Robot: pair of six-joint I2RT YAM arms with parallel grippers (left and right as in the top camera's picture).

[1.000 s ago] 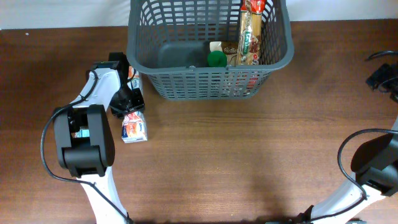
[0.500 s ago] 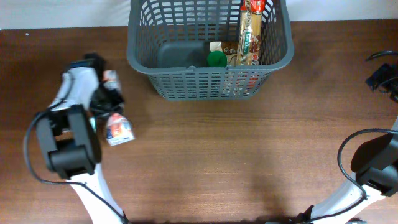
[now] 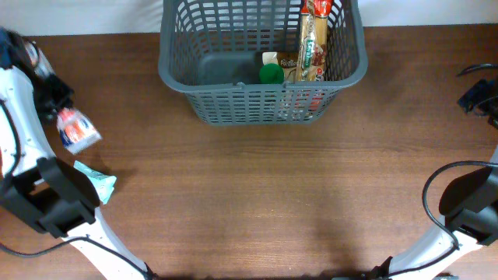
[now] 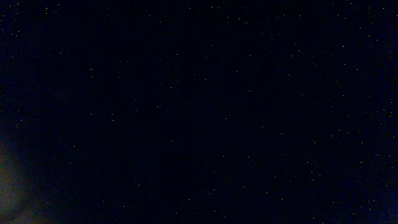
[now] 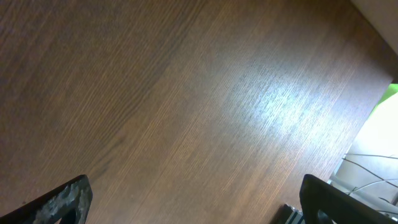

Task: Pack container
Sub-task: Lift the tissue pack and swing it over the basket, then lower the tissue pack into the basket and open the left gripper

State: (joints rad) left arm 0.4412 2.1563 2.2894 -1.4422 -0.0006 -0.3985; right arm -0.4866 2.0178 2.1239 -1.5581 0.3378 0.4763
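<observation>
Basket (image 3: 233, 105): 12 o'clock on table (image 3: 257, 194), partly packed. Left pincer (image 3: 58, 107): 10 o'clock, apparently clamped on carton (image 3: 78, 129), raised clear for carrying basketward. Right pincer (image 5: 193, 200): 3 o'clock, gaping, empty, idle.

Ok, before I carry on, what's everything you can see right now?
basket: one, dark grey, far middle of the table
tall packet: one, tan and red, upright in the basket, right side
green cap: one, in the basket
brown packet: one, beside the green cap
pouch: one, red, white and blue, far left, held
flat packet: one, pale teal, on the table
left arm: jaws on the pouch
right arm: jaws open
</observation>
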